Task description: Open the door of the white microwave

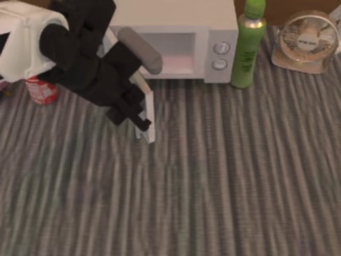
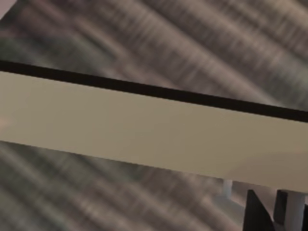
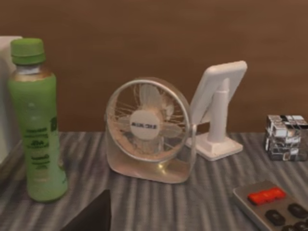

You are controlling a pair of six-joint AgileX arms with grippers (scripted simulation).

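The left gripper (image 1: 143, 124) is out front over the striped grey tabletop (image 1: 213, 186), fingers at the handle on the outer face of the flat white door (image 1: 149, 114), which is swung wide open. That position makes sense for pulling it around its hinge. Further back, the small boxy white microwave (image 1: 181, 21) shows its pale pinkish cavity, so the job looks basically done.

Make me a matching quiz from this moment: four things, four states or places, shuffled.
Things:
1. door
2. green bottle
3. small fan
4. red can

States or places:
A. top view's far left, under the left arm
B. swung open, at the left tool
C. right of the bottle, near the right edge
D. upright beside the white microwave knobs

Pairs: 1-B, 2-D, 3-C, 4-A
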